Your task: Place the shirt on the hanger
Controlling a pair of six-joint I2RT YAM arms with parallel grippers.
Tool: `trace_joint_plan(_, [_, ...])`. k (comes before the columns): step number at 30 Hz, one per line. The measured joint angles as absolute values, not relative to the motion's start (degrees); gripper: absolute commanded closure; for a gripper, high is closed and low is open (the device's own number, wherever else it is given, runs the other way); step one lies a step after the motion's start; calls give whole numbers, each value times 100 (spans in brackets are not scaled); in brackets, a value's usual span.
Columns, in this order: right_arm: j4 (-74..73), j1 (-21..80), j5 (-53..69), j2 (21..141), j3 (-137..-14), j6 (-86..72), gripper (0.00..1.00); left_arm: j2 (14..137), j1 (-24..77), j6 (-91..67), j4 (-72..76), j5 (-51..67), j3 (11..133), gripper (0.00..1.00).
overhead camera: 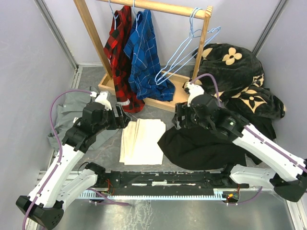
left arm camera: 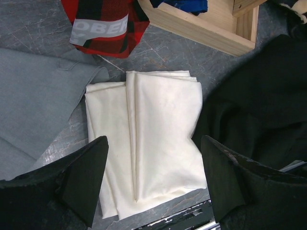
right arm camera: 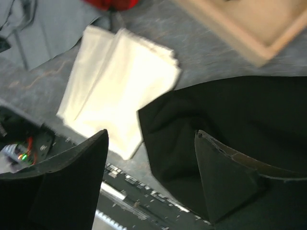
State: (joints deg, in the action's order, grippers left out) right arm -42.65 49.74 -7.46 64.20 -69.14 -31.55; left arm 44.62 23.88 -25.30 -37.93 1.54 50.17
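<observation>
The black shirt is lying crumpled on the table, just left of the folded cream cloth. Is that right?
Not quite. The black shirt does lie crumpled on the table, but to the right of the folded cream cloth, not the left. The top external view shows it; the grey shirt is on the left.

Premises presented as a robotics test cell, not a dwelling. Plain pale partition walls [overhead camera: 24, 57] stood in aluminium struts [overhead camera: 56, 33]. Two cabled robot arms, left [overhead camera: 62, 172] and right [overhead camera: 268, 143], were mounted along a grey marbled worktop [left arm camera: 168, 52]. A small wooden rack [overhead camera: 91, 33] was staged on it.
</observation>
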Motion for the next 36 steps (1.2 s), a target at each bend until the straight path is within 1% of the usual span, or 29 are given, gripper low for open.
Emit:
trace_joint_plan(5, [-4628, 4971, -2154, 5815, -6888, -3282, 15, 4482, 2388, -2541, -3793, 141, 5017, 9])
trace_joint_plan(9, [-5214, 4890, -3055, 5699, -6908, -3435, 13, 4563, 2388, -2578, -3793, 73, 5017, 7])
trace_joint_plan(12, [-5658, 4678, -3479, 5782, -6904, -3548, 12, 4576, 2388, -2580, -3793, 12, 5017, 6])
trace_joint_plan(14, [-5800, 4368, -3562, 5784, -6851, -3597, 12, 4574, 2388, -2580, -3793, 3, 5017, 5])
trace_joint_plan(18, [-5848, 3347, -3356, 5717, -6558, -3616, 10, 4569, 2388, -2585, -3798, 3, 5017, 5])
trace_joint_plan(21, [-5861, 2449, -3017, 5723, -6307, -3614, 7, 4554, 2388, -2587, -3798, 8, 5017, 5])
trace_joint_plan(26, [-5843, 1323, -2401, 5865, -6071, -3564, 5, 4534, 2388, -2589, -3798, 12, 5017, 7])
trace_joint_plan(31, [-5527, 432, -1490, 6088, -5708, -3463, 4, 4534, 2388, -2589, -3798, 30, 5015, 8])
trace_joint_plan(36, [-5269, 36, -849, 6219, -5312, -3417, 4, 4534, 2388, -2591, -3795, 56, 4954, 8])
